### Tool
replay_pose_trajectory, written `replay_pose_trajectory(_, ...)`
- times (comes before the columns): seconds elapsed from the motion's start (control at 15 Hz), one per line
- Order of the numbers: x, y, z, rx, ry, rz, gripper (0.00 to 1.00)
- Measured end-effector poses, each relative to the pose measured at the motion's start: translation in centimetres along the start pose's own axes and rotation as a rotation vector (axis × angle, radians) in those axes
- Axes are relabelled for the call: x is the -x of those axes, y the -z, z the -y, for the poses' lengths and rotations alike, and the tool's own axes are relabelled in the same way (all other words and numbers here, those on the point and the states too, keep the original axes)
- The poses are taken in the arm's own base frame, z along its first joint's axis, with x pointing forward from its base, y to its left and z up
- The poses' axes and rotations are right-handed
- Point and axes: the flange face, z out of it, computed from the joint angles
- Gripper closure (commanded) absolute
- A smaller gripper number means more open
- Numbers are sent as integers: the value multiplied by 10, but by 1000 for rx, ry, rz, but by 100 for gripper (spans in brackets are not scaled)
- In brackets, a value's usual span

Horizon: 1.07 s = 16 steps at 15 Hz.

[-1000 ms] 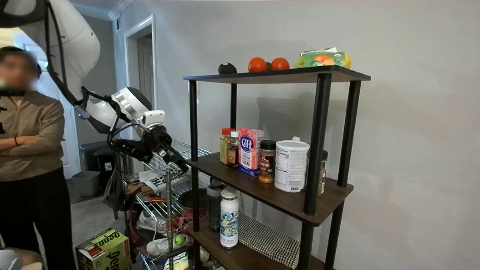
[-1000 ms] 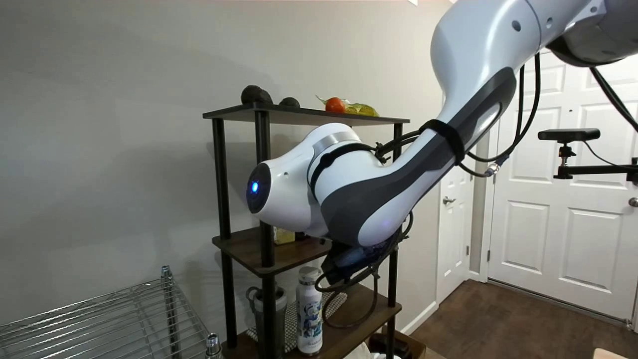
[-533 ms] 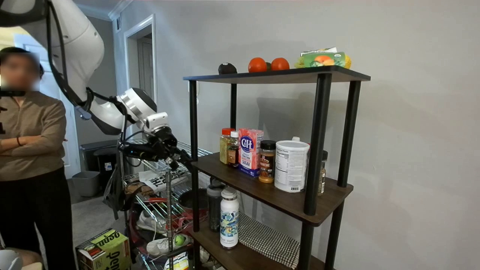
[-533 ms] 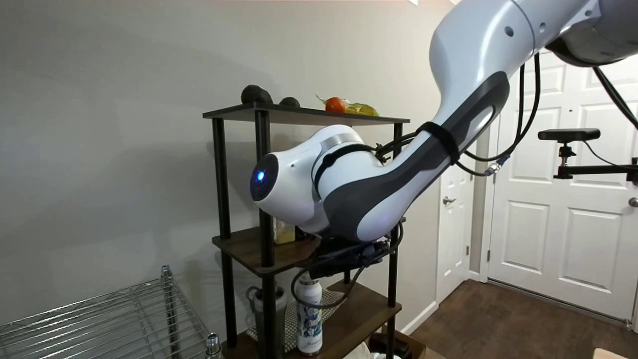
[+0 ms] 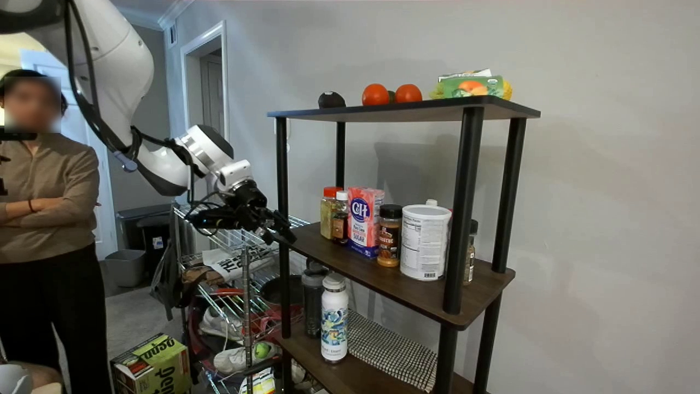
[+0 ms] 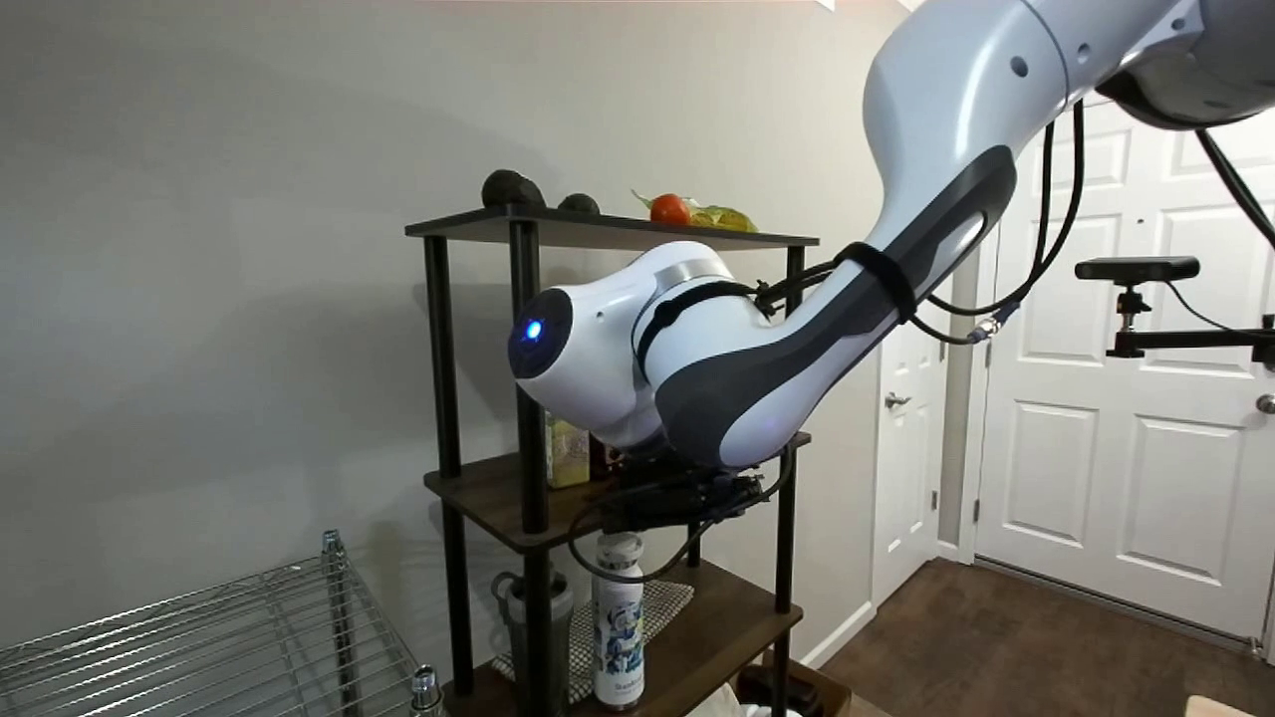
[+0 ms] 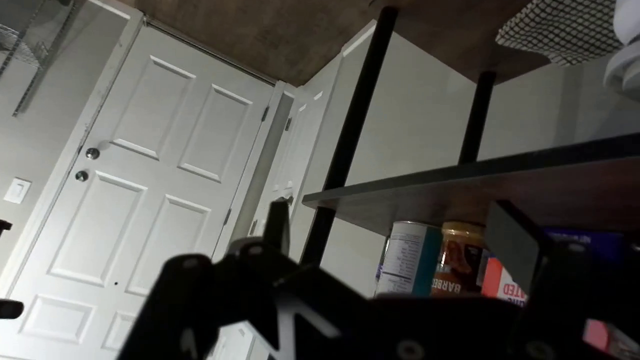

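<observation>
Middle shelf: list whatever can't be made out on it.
White cap: what it tops, hidden by the white canister, in an exterior view.
Spice bottle: one side, behind the black post, in an exterior view.
Sugar box: part of its lettering, behind a gripper finger, in the wrist view.

A dark rack (image 5: 461, 219) shows three boards. On the top board (image 5: 415, 111) lie avocados (image 6: 511, 189), two tomatoes (image 5: 375, 94) and a green pack (image 5: 471, 86) near one end. Along the middle board (image 5: 339, 254) stand, upright and close in a row, a red-capped jar (image 5: 328, 216), a white-capped bottle (image 5: 340, 221), a sugar box (image 5: 363, 221), a barbecue jar (image 5: 389, 238), a white tub (image 5: 425, 243) and a small bottle (image 5: 471, 253), partly hidden. The bottom board (image 5: 363, 377) carries a tumbler (image 5: 313, 303), a white bottle (image 5: 334, 320) just beside it, and a checked cloth (image 5: 388, 347).
</observation>
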Motion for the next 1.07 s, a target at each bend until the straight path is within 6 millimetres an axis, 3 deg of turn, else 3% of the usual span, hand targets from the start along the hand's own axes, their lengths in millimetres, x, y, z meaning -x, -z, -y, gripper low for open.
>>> replay_pose_trajectory(0.47, -22, 21, -1, -101, -25, -64, 0)
replay_pose_trajectory(1.07, -22, 24, 1, -118, -25, -58, 0)
